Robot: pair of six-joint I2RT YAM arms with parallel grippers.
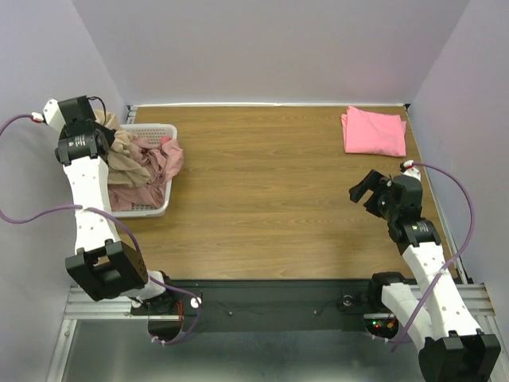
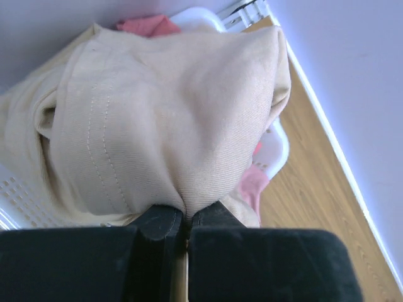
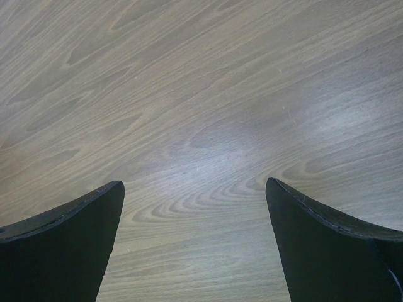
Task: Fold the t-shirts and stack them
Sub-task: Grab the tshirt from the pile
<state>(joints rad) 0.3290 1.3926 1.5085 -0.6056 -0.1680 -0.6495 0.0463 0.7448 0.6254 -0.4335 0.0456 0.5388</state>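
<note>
Tan cloth t-shirt (image 2: 170, 113) clamped in left tool (image 2: 186, 215), apparently for lifting from nine-o'clock white mesh basket (image 1: 155, 127); right tool (image 3: 194, 184) spread, empty.

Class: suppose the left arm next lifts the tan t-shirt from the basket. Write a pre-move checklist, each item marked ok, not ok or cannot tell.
1. Grip: left gripper shut on tan t-shirt: ok.
2. Spare arm: right gripper open above table: ok.
3. Landing: table middle free for spreading: ok.
4. Snags: tan t-shirt untangled from other shirts in basket: cannot tell.
5. Stack: folded pink t-shirt apart, far right corner: ok.
</note>
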